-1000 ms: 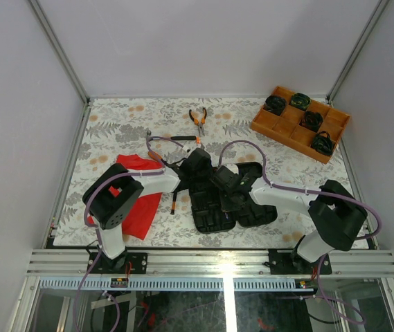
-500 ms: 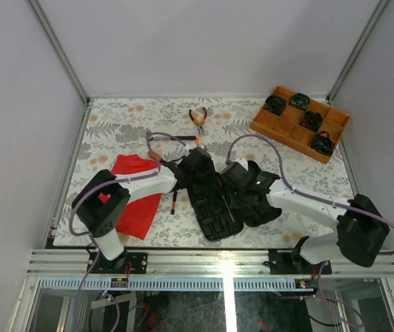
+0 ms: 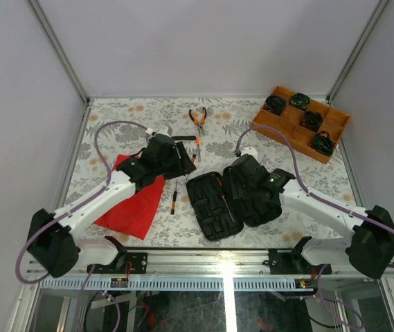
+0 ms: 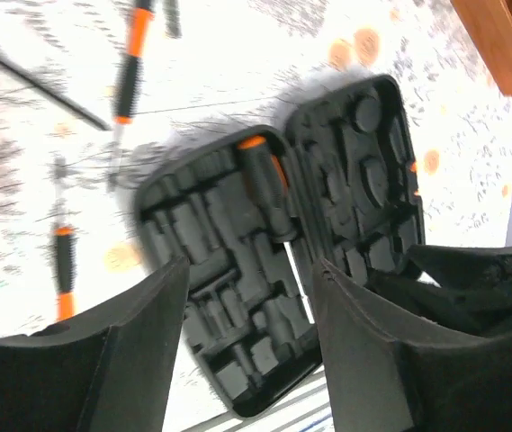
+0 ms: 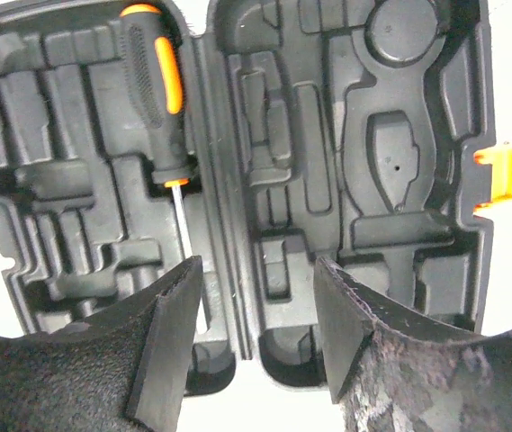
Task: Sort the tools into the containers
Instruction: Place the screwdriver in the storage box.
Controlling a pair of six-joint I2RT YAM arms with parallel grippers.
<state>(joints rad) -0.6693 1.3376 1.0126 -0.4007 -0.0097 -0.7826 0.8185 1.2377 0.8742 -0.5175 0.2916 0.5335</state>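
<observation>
With the left end effector [image 4: 248, 270] and the right end effector [image 5: 256, 270] both seen part-open and empty, one of two loose screwdrivers [image 4: 62, 265] is best gripped mid-handle and laid into a matching slot of the single case [image 3: 207, 214], lying open on the worktop [image 3: 113, 124], one seated screwdriver [image 5: 152, 72] inside, one pliers [image 3: 197, 121] beyond.

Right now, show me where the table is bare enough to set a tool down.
Free: the far-left corner, between the red cloth and the pliers; the strip between the pliers and the orange tray. Crowded: between the red cloth and the open tool case, where a screwdriver lies.
</observation>
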